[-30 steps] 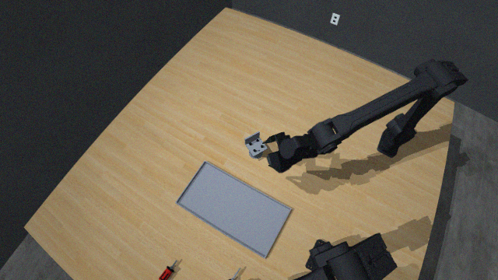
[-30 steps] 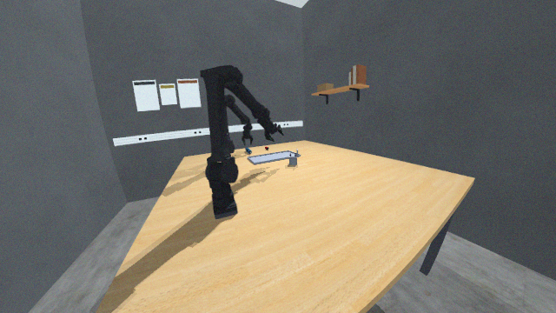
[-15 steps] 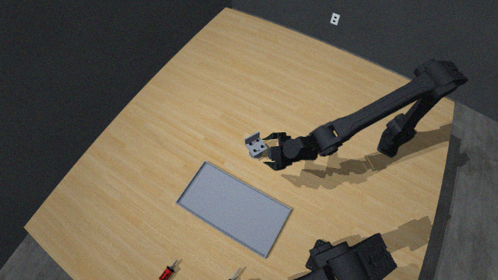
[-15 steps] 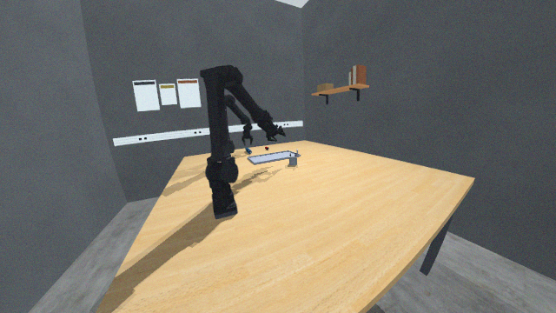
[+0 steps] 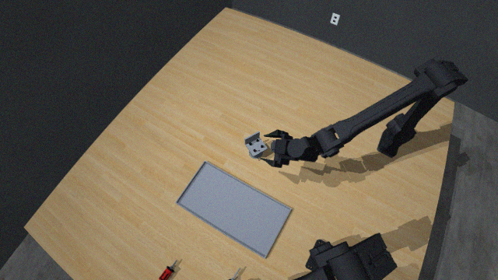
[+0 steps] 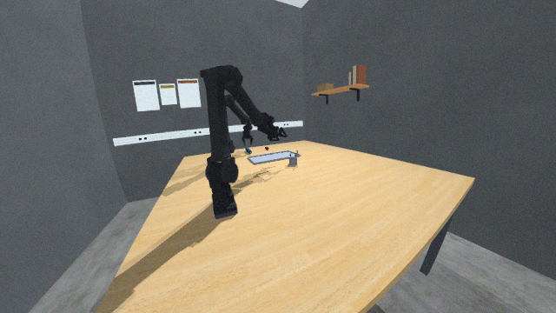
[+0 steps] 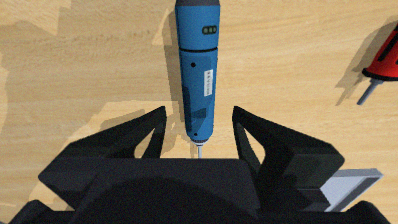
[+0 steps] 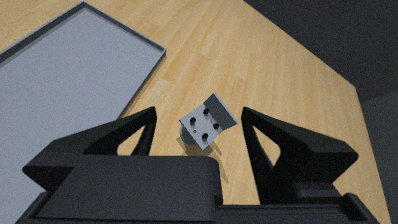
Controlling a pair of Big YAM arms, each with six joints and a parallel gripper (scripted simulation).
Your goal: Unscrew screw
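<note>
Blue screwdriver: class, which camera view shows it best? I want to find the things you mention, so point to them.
The left wrist view: the blue screwdriver (image 6: 248, 150) (image 7: 200, 75) looks large there, label visible. The exterior view shows it tiny; the top view, only a metal tip at the bottom edge; the right wrist view, none.

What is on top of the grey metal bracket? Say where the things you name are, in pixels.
On the grey metal bracket (image 5: 257, 148) (image 8: 198, 129), four dark round spots show; their depth and sockets cannot be made out. Its underside is covered.
</note>
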